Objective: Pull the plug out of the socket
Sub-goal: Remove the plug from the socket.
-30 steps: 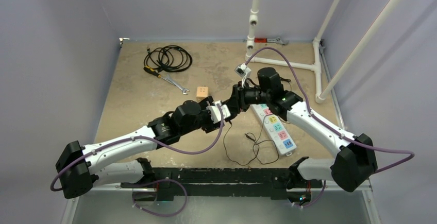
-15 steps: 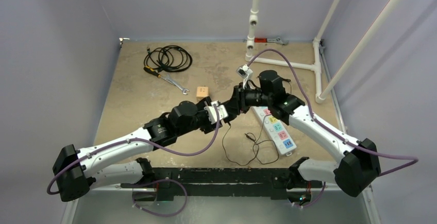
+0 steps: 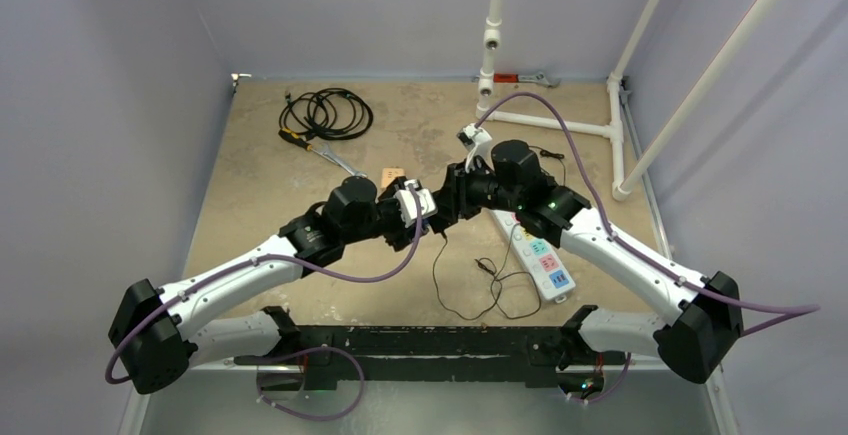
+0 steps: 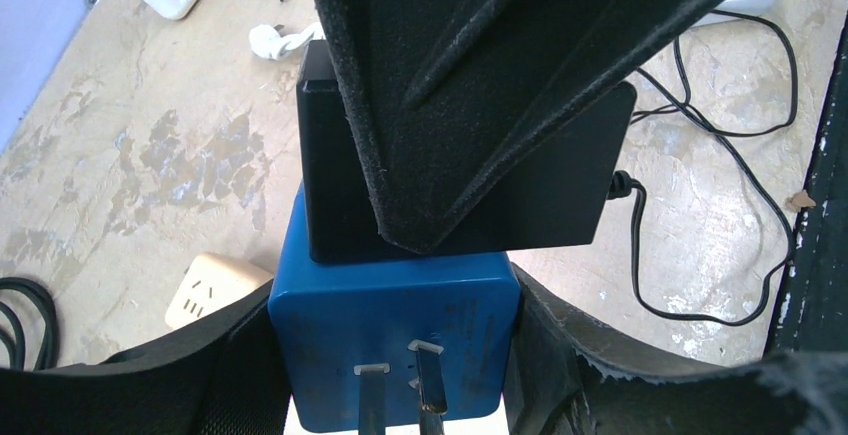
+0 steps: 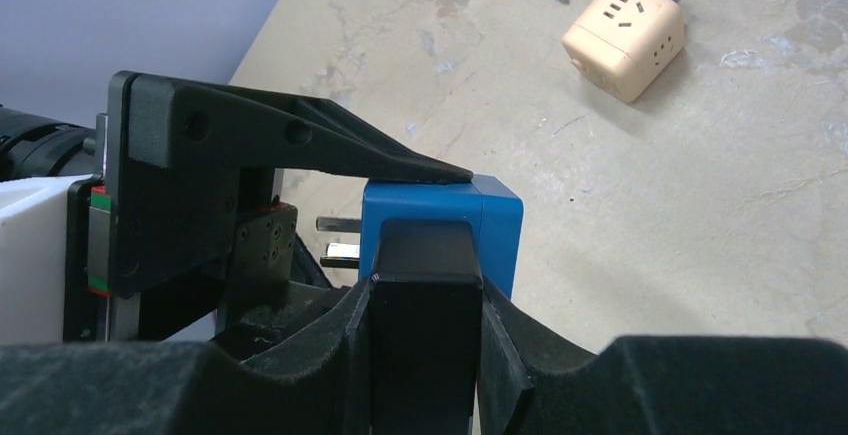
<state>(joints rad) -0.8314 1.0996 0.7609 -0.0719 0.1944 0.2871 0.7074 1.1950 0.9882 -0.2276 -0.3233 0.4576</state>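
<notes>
In the left wrist view my left gripper is shut on the blue cube socket, whose metal prongs point toward the camera. The black plug sits flush against the socket's far face. My right gripper is shut on that black plug, with the blue socket just beyond it. The right gripper's finger crosses over the plug from above. Seen from the top, the left gripper and the right gripper meet above mid-table. The plug's thin black cord trails down to the table.
A beige cube socket lies just left of the grippers. A white power strip lies under the right arm. A coiled black cable and hand tools are at the back left. A white pipe frame stands at the back right.
Both wrists have drifted a little toward the far side and left, keeping their grips. Plug and socket stay pressed together.
</notes>
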